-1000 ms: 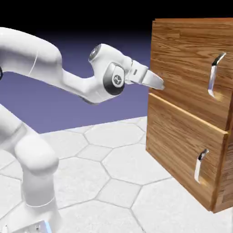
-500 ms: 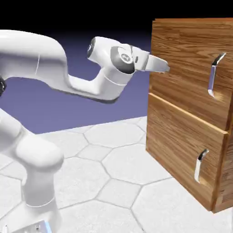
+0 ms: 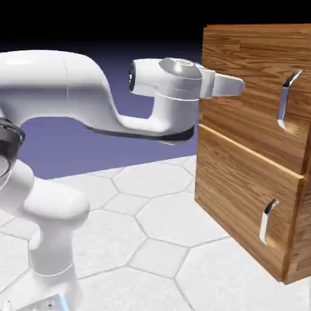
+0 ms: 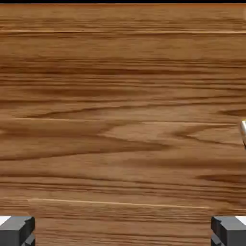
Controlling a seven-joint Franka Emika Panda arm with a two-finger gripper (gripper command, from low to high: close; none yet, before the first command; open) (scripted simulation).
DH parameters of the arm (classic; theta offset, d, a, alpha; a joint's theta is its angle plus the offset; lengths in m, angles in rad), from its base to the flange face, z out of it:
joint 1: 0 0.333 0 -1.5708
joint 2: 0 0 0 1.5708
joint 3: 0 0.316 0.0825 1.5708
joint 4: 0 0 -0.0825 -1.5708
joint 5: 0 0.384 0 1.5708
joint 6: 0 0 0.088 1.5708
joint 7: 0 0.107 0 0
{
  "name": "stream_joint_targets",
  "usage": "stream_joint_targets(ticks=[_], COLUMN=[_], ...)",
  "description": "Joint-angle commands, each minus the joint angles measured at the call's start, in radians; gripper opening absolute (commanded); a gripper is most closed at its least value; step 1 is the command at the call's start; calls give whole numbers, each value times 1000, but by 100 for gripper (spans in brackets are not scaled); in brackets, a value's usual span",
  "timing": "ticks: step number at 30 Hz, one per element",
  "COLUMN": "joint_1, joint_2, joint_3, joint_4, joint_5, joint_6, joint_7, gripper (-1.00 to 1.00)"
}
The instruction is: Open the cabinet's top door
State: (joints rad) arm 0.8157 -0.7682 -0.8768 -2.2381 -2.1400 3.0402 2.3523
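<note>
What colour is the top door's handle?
The top door's handle is shiny silver, with darker reflections; the exterior view shows it best.

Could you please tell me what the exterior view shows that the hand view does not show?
Only the exterior view shows the lower door with its handle, the tiled floor and the white arm.
Only the hand view shows the end effector as two separate grey fingertips, set wide apart.
Both show the wood-grain top door and its silver handle, though the hand view catches only a sliver of that handle at its right edge.
</note>
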Motion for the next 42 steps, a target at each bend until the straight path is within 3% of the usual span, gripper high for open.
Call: stream_joint_targets(ticks=[1,16,24,25,42], joint_1=[16,261,469,469,-111], joint_2=[-4,-64,-22,-22,15], joint_3=[-18,-285,-431,-431,13], joint_4=[12,186,337,337,-60], joint_5=[-44,-696,-717,-717,-507], joint_6=[0,1,-6,-6,-201], joint_7=[33,524,535,535,545], gripper=[0,0,0,-100,-100])
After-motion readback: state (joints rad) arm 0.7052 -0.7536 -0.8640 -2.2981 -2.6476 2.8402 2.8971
